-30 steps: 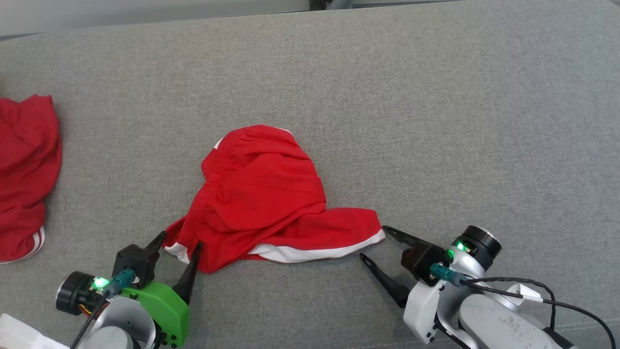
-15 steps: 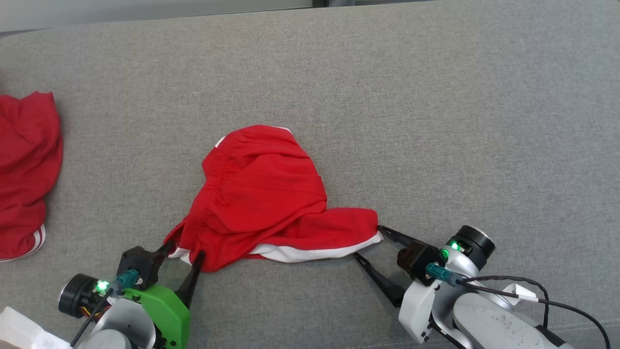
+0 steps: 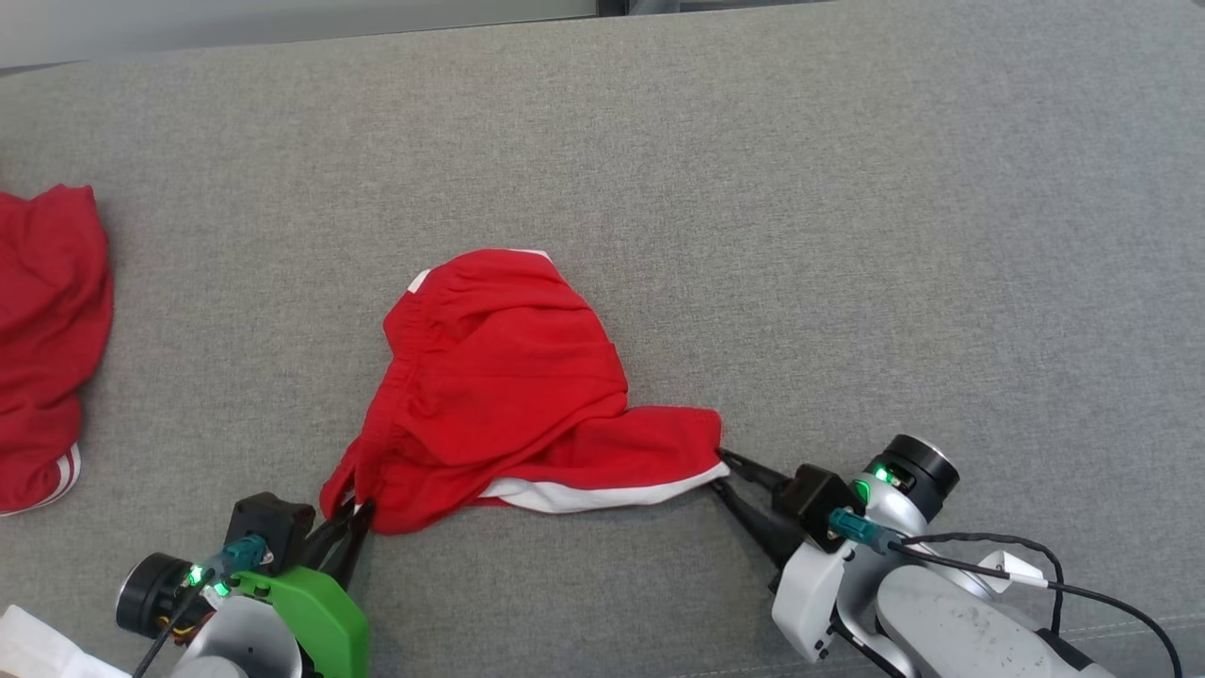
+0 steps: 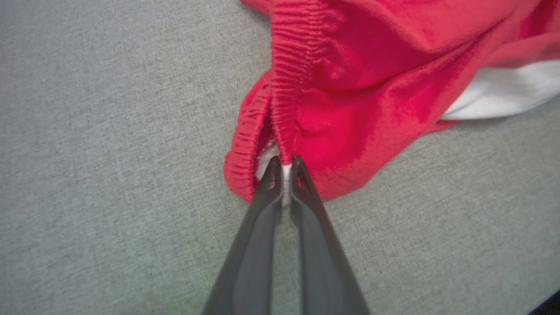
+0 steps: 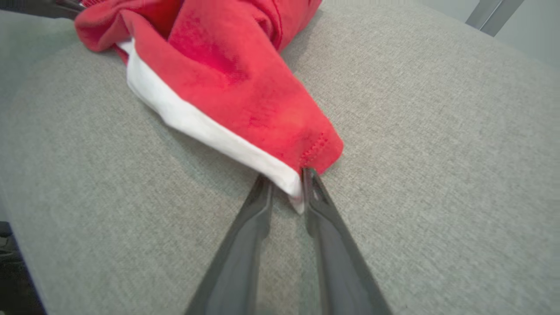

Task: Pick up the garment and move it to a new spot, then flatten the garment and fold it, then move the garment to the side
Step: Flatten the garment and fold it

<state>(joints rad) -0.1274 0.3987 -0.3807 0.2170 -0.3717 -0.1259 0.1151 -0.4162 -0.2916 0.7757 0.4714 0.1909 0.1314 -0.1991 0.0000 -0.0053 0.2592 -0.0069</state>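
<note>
Both grippers have been closing since a second ago: their fingers then stood apart at the cloth's two near corners and now the left's are pinched on its corner, the right's still closing.

The grey fabric bench carries everything, with wide bare room toward its far edge and its whole right side. The garment, red shorts with white trim, lies crumpled near the middle of the near edge. Its long axis runs roughly left to right between the two grippers, and its gathered waistband curves up toward the far edge, peaking left of centre. One leg points right, its white hem facing the near edge.

A second red garment lies at the bench's left edge, well apart (white stripes show at its near end).

Each forearm comes in from a near corner and angles inward. The left gripper is clamped on the waistband's near-left end; the left wrist view shows the elastic between the tips. The right gripper is closing around the leg's right corner, where red stitching meets the white hem.
</note>
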